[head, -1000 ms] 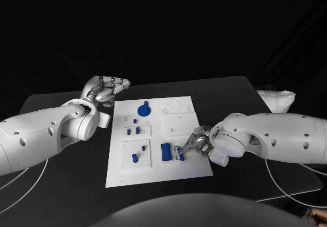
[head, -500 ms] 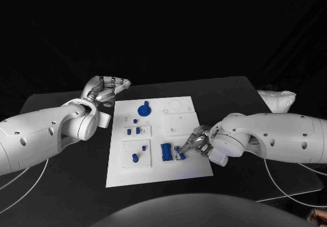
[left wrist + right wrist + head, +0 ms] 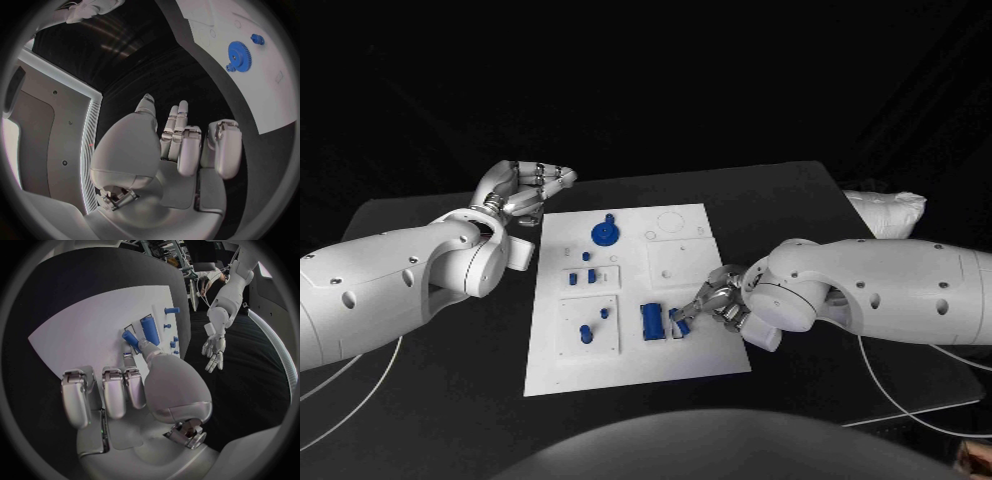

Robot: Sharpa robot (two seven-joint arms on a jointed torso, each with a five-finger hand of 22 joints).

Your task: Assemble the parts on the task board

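**Right hand at the small blue peg, near half of the board**

The flat white rectangular task board (image 3: 635, 300) lies on the matte black desk (image 3: 776, 200), its long axis running away from the robot. Toward its far end sits a round blue toothed gear (image 3: 604, 234). In the near half a smooth blue cylinder (image 3: 651, 320) lies flat, long axis along the board's length. Just beside it, toward the board's right edge, a shorter blue peg (image 3: 681, 325) lies at an angle to it.

The silver right hand (image 3: 711, 303) reaches in over the board's right edge; thumb and one finger touch the peg, the other fingers (image 3: 114, 390) curled. Whether the peg is pinched, cannot tell.

The silver left hand (image 3: 524, 188) hovers off the board's far left corner, fingers (image 3: 181, 137) curled close together, holding nothing.
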